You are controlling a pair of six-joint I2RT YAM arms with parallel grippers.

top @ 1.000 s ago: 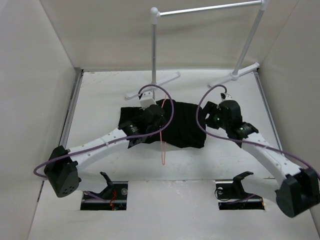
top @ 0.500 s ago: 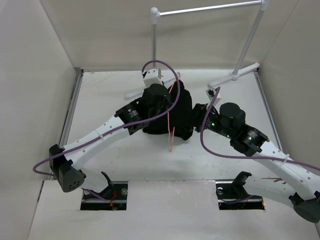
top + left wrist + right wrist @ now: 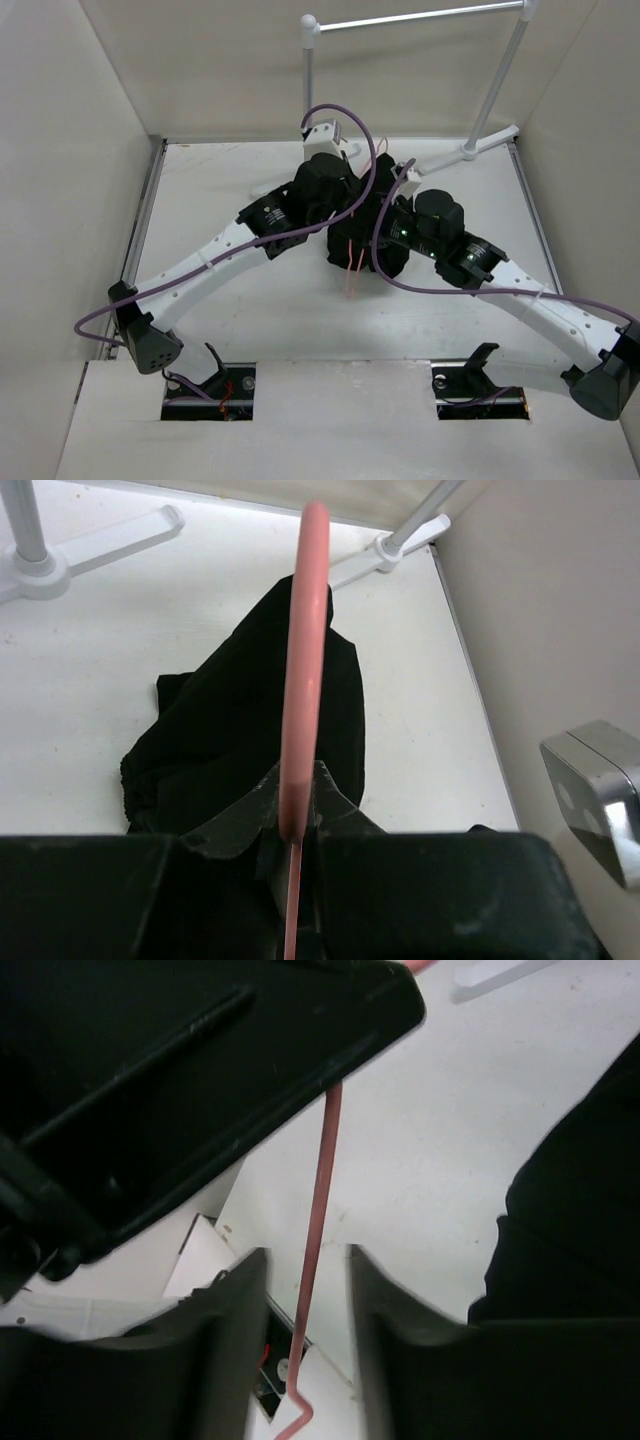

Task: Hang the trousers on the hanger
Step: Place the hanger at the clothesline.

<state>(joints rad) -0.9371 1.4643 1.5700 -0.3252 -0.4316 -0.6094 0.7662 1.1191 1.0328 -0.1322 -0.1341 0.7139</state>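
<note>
At the middle of the counter (image 3: 220, 180), seen from above, the black soft-fabric trousers (image 3: 345, 248) were gathered into a tight bundle between the two wrists. One second earlier they had lain spread flat. Both arms had closed in and shifted towards the white tube rack (image 3: 308, 90). The thin pink-orange wire hanger (image 3: 351, 283) hung out below the bundle. Judgement: garment raised for threading, seating on the hanger not confirmed. Count: one pair of trousers, one hanger, one rack, two arms.

Left wrist view: the left fingers (image 3: 240, 830) were pinching the hanger wire, and the trousers drooped beneath it above the counter.

Right wrist view: the right fingers (image 3: 225, 1340) stood spread. The hanger wire ran between them without visible contact, and the trousers showed at the right edge.
</note>
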